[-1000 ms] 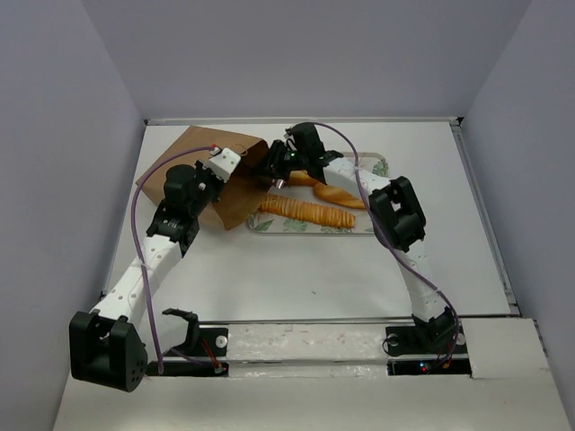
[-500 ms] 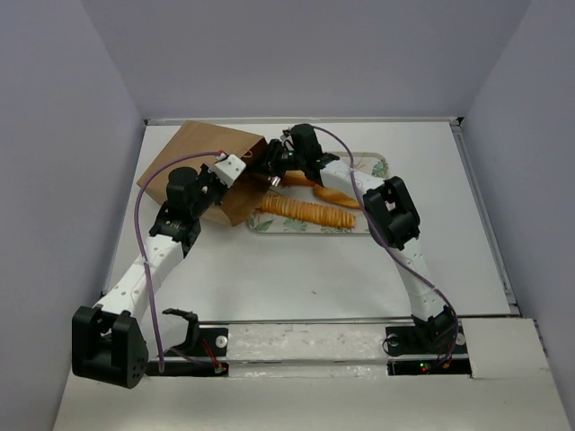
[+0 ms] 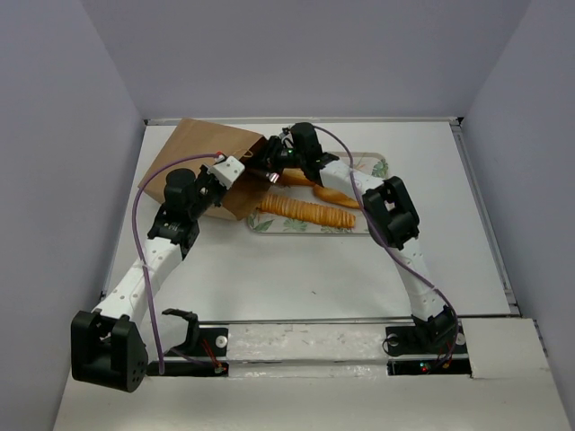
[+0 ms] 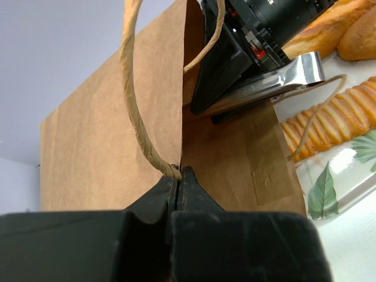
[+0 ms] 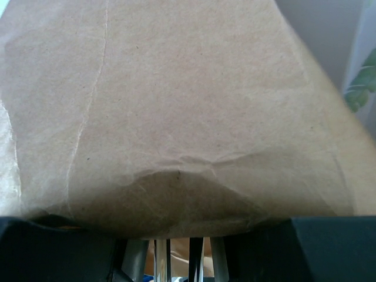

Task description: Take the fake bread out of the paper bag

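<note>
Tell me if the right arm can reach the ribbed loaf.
Probably yes: the ribbed loaf lies uncovered on the tray, close to the right gripper at the paper bag.

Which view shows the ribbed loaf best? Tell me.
Top external: the ribbed loaf lies in full view on the tray. Left wrist catches only part of it; right wrist shows just the paper bag.

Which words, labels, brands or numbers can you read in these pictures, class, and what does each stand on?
No text can be read.
paper bag: plain brown, no print.
tray: leaf pattern only, no lettering.
right arm: small white marks on its black housing, cut off and blurred, unreadable.
</note>
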`<state>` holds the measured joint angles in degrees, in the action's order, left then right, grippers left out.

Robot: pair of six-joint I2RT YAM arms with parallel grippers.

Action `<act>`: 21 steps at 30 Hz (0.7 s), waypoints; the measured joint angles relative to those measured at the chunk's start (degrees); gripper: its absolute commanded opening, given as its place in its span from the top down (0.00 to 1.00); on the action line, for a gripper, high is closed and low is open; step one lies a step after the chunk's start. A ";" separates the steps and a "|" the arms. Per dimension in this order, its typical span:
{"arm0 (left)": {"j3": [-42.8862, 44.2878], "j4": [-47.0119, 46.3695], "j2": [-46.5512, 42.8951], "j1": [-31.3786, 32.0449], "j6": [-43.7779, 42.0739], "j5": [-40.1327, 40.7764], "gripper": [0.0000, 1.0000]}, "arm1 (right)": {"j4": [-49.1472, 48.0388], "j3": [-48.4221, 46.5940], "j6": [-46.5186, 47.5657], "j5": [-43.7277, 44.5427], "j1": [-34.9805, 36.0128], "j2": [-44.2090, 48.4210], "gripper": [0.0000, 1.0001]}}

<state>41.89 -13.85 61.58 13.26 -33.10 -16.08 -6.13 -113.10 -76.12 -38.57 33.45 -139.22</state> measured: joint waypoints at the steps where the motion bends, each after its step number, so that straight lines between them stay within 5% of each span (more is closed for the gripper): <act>1: 0.00 -0.02 0.00 -0.02 0.04 -0.17 1.00 | -0.94 -0.02 -0.81 -0.33 0.00 -0.11 0.56; 21: 0.02 -0.48 0.83 -7.04 4.07 -10.62 1.00 | -6.99 16.44 -0.35 -0.35 0.68 6.69 0.55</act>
<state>41.91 -14.33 62.41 6.22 -29.04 -26.70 -13.13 -96.66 -76.47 -38.92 34.13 -132.53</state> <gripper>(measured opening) 0.048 0.452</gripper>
